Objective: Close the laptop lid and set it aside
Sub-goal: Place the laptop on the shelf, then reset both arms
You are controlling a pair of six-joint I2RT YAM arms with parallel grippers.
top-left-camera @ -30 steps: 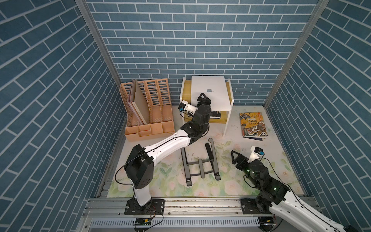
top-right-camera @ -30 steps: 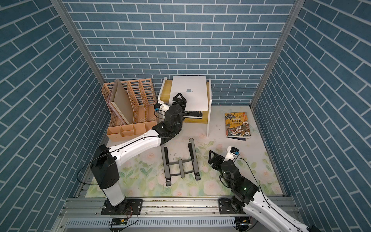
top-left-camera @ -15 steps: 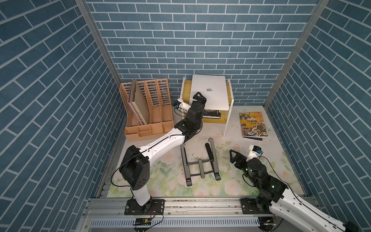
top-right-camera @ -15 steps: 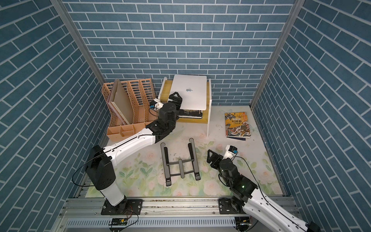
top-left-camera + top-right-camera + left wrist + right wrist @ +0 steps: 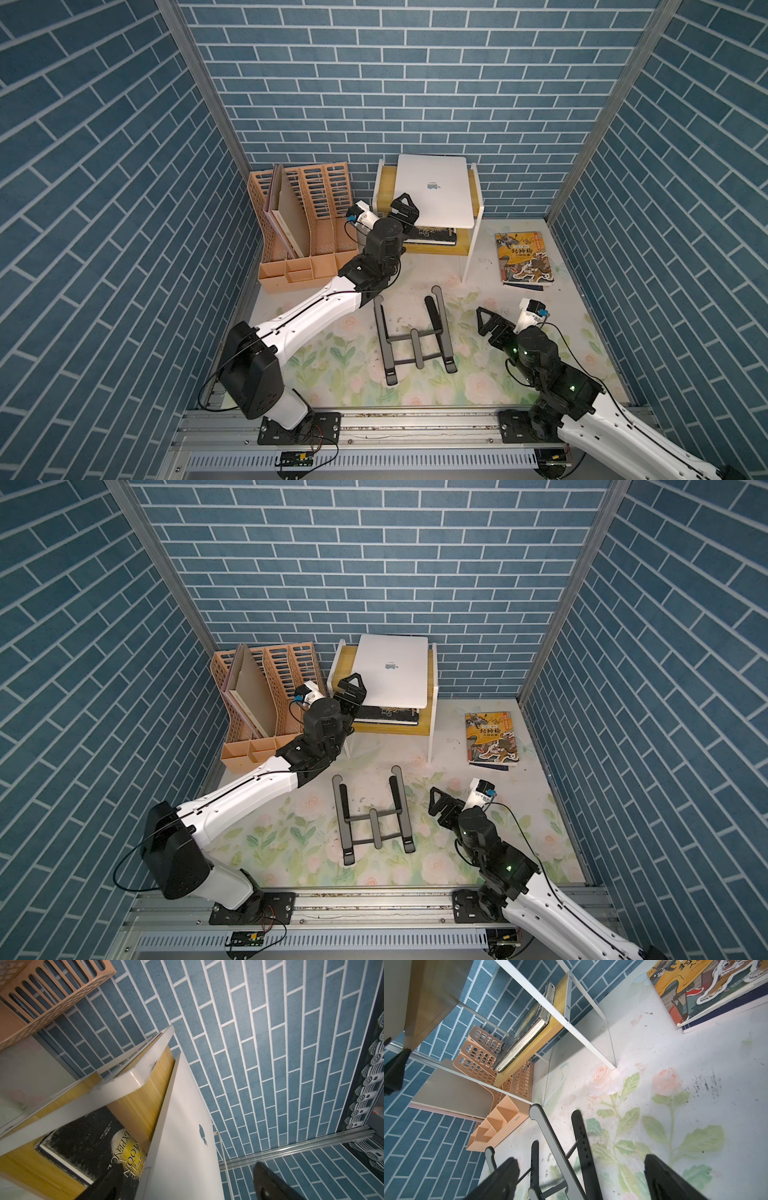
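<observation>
Both arms' jaws wide apart

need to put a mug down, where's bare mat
Bare mat between the left arm and stand, and between shelf and book. Crowded at the back: organizer, left gripper, laptop.

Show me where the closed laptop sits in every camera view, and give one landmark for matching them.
Top views: the laptop lies closed on the small shelf by the back wall, logo up.
Left wrist view: laptop fills the lower middle, seen edge-on from close by.
Right wrist view: not clearly in view; I cannot pick it out.
Shared landmark: the black book on the shelf's lower level.
</observation>
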